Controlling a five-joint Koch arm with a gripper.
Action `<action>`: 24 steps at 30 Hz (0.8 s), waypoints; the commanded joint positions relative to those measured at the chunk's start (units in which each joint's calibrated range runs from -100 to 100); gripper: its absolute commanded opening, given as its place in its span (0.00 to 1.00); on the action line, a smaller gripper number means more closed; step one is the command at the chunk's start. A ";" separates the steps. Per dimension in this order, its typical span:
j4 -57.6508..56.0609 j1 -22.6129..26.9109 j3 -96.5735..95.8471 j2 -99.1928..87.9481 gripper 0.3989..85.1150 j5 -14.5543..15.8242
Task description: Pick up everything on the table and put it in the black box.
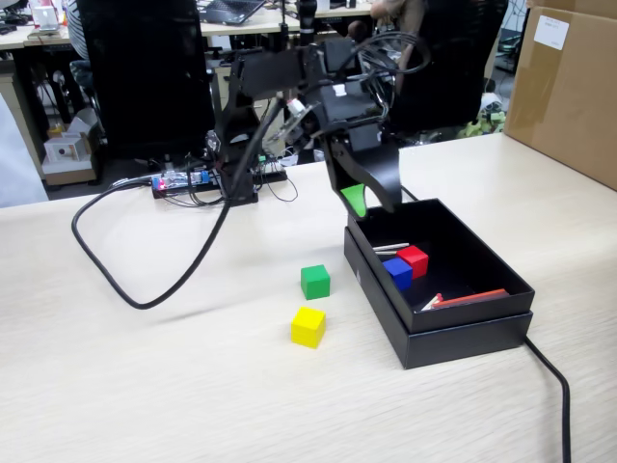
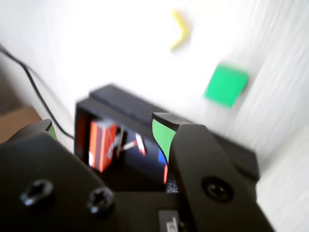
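My gripper (image 1: 370,198) hangs open and empty over the far left corner of the black box (image 1: 472,333); its jaws have green pads (image 2: 163,135). In the box lie a red cube (image 1: 414,260), a blue cube (image 1: 397,273), an orange-red flat pack (image 1: 468,298) and a silver stick (image 1: 390,248). A green cube (image 1: 315,282) and a yellow cube (image 1: 308,327) sit on the table left of the box. The blurred wrist view looks between the jaws (image 2: 106,126) into the box (image 2: 120,101), with the orange pack (image 2: 101,145), green cube (image 2: 225,85) and yellow cube (image 2: 178,30).
A thick black cable (image 1: 125,280) loops across the table at the left, and another (image 1: 554,386) runs from the box to the front right. A circuit board with wires (image 1: 183,180) lies at the arm's base. A cardboard box (image 1: 569,87) stands at the right.
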 commanded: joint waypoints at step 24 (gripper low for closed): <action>0.00 -4.74 12.97 31.77 0.49 -10.16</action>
